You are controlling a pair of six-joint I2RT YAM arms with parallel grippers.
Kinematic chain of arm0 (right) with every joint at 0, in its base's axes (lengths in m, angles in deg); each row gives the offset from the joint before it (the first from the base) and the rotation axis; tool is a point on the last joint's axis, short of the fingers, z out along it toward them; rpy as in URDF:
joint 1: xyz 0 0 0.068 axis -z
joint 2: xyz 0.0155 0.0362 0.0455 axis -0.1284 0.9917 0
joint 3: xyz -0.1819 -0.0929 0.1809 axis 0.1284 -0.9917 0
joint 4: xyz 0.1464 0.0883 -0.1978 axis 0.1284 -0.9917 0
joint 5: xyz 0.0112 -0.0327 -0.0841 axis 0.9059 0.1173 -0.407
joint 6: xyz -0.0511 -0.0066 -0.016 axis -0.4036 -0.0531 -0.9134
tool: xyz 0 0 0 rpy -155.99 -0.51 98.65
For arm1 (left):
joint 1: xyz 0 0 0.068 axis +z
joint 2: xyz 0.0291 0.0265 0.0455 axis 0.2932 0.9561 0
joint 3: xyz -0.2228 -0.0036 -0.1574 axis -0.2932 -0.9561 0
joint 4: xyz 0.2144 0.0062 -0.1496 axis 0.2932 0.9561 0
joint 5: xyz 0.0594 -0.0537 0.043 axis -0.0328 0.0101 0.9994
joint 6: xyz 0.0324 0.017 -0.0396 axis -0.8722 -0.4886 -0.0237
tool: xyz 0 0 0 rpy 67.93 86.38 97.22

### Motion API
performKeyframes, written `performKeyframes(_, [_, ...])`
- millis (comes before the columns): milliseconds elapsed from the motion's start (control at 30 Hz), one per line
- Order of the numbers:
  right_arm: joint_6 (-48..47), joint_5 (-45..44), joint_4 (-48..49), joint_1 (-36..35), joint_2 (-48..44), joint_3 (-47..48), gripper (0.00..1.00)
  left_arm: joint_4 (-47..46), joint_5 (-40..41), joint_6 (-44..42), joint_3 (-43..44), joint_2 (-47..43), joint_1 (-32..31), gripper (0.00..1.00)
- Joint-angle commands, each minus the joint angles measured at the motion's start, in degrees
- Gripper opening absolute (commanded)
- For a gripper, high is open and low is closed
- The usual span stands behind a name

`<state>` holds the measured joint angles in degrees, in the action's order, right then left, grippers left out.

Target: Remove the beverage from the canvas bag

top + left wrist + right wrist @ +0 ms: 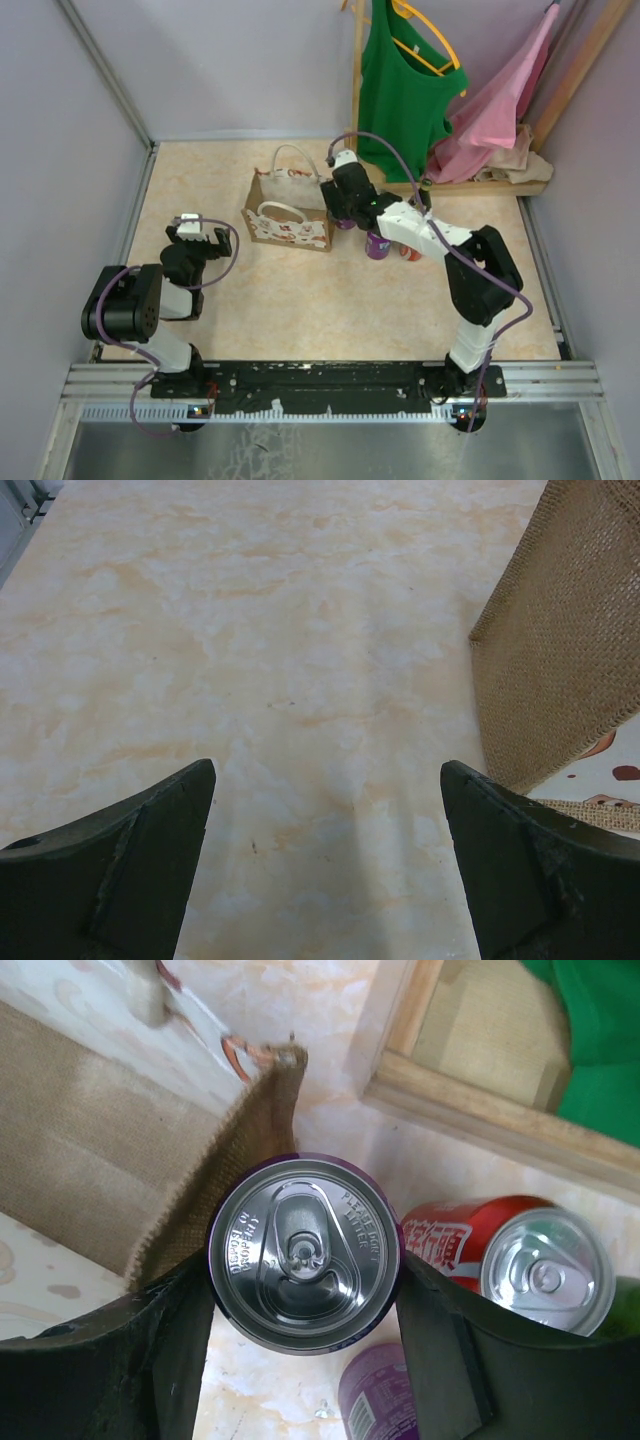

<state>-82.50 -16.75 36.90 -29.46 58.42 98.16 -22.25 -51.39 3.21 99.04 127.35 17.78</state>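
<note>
R tool [305, 1305] grips purple can [305, 1250], seemingly just outside canvas bag [290, 230].

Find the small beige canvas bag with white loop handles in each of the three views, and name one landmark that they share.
Top external: the beige canvas bag stands left of centre, toward the far edge.
Left wrist: its woven side fills the right edge.
Right wrist: it is at upper left, behind the purple aluminium can gripped by the right claw.
Shared landmark: the marbled beige tabletop.
</note>
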Motion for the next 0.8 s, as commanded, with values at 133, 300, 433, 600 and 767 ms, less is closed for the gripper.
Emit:
performKeyframes(133, [2.84, -1.20, 8.22, 0.48, -3.38, -5.30, 0.00, -0.80, 0.18, -0.46, 0.61, 0.47, -0.14, 1.00])
performKeyframes(300, [3.42, -1.76, 10.00, 0.54, -4.43, -8.56, 0.01, -0.80, 0.18, -0.46, 0.60, 0.47, -0.20, 1.00])
performKeyframes(433, [4.51, -1.78, 9.06, 0.54, -4.76, -9.53, 0.26, -0.80, 0.19, -0.46, 0.60, 0.47, -0.15, 1.00])
performKeyframes(600, [5.47, -2.35, 7.19, 0.54, -6.39, -10.36, 0.70, -0.80, 0.18, -0.46, 0.60, 0.47, -0.12, 1.00])
performKeyframes(767, [5.20, -2.54, 7.26, 0.50, -9.73, -10.59, 0.84, -0.80, 0.19, -0.46, 0.60, 0.47, -0.18, 1.00])
